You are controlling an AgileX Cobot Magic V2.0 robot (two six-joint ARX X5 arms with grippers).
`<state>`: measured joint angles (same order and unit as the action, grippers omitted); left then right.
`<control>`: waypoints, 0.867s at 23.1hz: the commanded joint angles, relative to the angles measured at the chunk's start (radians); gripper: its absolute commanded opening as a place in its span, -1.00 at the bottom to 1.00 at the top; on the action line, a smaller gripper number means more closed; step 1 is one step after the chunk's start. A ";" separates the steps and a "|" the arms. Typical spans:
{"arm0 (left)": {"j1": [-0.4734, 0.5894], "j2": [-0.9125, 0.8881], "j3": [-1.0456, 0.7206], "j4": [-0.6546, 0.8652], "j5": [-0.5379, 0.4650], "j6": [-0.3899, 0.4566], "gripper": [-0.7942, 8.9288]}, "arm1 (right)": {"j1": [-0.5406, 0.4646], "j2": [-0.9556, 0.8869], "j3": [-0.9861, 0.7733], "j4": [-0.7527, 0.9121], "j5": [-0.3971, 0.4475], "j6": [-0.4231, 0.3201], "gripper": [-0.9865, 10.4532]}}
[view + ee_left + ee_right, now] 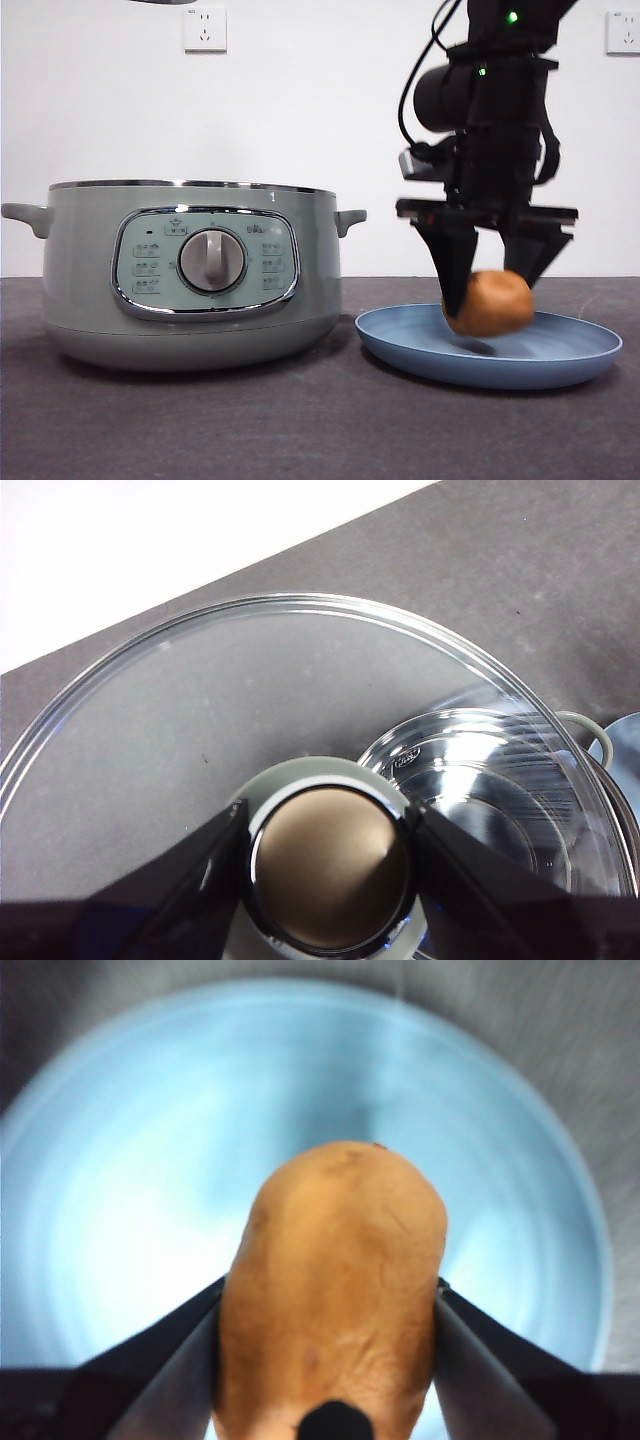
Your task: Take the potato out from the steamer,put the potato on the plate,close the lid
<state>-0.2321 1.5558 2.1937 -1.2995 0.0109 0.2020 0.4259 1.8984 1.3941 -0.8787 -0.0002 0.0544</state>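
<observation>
Steamer (190, 275) mouth open, unobstructed — narrow gap to plate (560, 362); table front bare.

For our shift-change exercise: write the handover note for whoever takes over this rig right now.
Right gripper: shut on the potato, just above the plate.
Left gripper: shut on the lid by its knob, held over the steamer.
Done: potato out of the steamer, lid off.
Left: set the potato on the plate, let go, close the lid.
</observation>
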 commanded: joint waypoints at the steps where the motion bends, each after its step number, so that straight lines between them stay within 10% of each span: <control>1: -0.002 -0.002 0.014 0.046 0.001 0.012 -0.85 | 0.002 0.006 -0.045 0.026 -0.002 0.009 -0.84; 4: -0.002 -0.001 0.014 0.047 0.027 0.012 -0.85 | 0.002 0.006 -0.057 0.027 -0.002 0.009 -0.71; 8: -0.002 -0.001 0.014 0.050 0.050 0.012 -0.85 | 0.000 0.004 -0.056 0.026 -0.002 0.016 0.13; 20: -0.002 -0.001 0.012 0.105 0.212 0.012 -0.85 | 0.000 -0.387 -0.053 -0.017 -0.002 0.018 0.11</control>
<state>-0.2317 1.5604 2.1937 -1.2377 0.1879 0.2020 0.4252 1.5322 1.3495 -0.8932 -0.0006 0.0643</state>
